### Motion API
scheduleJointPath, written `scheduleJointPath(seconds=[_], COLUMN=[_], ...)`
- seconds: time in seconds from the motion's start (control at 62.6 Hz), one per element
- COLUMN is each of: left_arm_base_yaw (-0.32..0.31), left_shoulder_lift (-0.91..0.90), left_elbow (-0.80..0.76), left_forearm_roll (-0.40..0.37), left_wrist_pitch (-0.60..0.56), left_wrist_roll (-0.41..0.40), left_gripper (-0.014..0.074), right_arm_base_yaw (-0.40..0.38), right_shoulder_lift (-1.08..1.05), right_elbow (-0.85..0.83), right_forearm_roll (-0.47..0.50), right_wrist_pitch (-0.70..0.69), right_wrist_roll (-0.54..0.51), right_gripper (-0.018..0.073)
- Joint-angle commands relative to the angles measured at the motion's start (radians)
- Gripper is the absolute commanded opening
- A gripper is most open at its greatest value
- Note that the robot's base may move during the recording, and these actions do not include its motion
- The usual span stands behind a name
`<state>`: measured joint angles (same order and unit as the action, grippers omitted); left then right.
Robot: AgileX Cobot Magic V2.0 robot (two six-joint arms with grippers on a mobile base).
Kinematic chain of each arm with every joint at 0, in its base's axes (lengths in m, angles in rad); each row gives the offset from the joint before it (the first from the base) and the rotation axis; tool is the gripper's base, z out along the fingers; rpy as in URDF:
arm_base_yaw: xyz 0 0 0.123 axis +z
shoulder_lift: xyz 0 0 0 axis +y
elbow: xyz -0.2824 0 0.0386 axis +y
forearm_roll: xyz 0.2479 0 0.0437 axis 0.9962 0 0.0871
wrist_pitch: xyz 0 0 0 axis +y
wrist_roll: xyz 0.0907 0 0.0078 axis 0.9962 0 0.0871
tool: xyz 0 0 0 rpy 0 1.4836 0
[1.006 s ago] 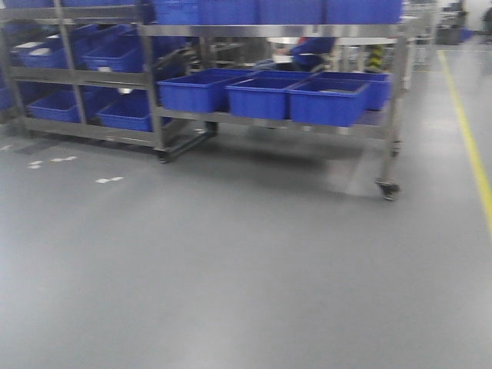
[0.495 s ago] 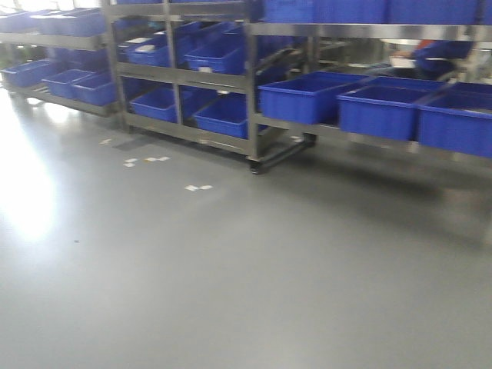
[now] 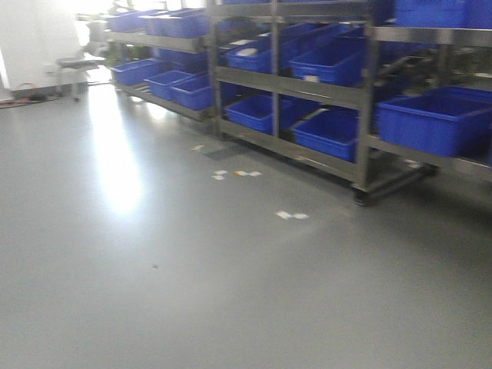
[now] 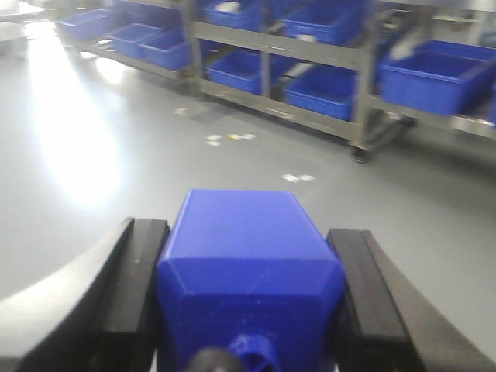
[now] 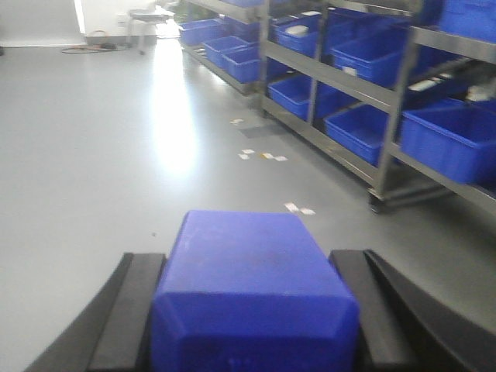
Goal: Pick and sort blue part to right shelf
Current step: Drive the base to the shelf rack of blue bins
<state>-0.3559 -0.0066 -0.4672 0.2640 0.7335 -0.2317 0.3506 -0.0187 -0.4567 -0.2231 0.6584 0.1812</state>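
Observation:
A blue blocky part fills the gap between the black fingers of my left gripper, which is shut on it. Another blue part sits clamped in my right gripper, also shut. Both are held above the grey floor. Metal shelves loaded with blue bins stand ahead to the right, also seen as shelves in the right wrist view. Neither gripper shows in the front view.
Rows of blue bins fill the wheeled racks along the right. White paper scraps lie on the floor near the rack foot. A stool stands at the far left by a bright glare patch.
The view has swung left: the racks slid from centre to the right side, and the far left end of the aisle with the stool and glare has come into view.

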Motion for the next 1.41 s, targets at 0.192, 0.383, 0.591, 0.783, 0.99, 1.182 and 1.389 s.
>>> scheduleJointPath(seconds=[0.192, 0.383, 0.591, 0.783, 0.99, 1.182, 1.389], left_arm_base_yaw=[-0.003, -0.003, -0.003, -0.003, -0.003, -0.003, -0.003], left_shoulder_lift=[-0.011, -0.011, -0.011, -0.011, -0.011, -0.011, -0.011], left_elbow=[-0.029, -0.029, -0.029, -0.029, -0.029, -0.029, -0.029], left_forearm_roll=[0.003, 0.0, 0.0, 0.0, 0.0, 0.0, 0.0], left_wrist_pitch=[-0.091, -0.091, -0.091, -0.091, -0.091, -0.091, -0.091], left_wrist_roll=[-0.01, -0.01, -0.01, -0.01, -0.01, -0.01, -0.01], left_gripper=[0.0315, 0.0315, 0.0315, 0.0315, 0.0315, 0.0315, 0.0315], right_arm_base_yaw=[-0.003, -0.003, -0.003, -0.003, -0.003, -0.003, -0.003], right_shoulder_lift=[-0.005, -0.005, -0.005, -0.005, -0.005, -0.005, -0.005], right_elbow=[-0.03, -0.03, -0.03, -0.03, -0.03, -0.03, -0.03], right_forearm_roll=[-0.019, -0.019, -0.019, -0.019, -0.019, -0.019, -0.019], right_wrist_pitch=[-0.097, -0.096, -0.096, -0.096, -0.097, -0.096, -0.096], right_wrist_roll=[-0.006, -0.006, -0.006, -0.005, -0.005, -0.005, -0.005], right_gripper=[0.0264, 0.0264, 0.0264, 0.0264, 0.0264, 0.0264, 0.0264])
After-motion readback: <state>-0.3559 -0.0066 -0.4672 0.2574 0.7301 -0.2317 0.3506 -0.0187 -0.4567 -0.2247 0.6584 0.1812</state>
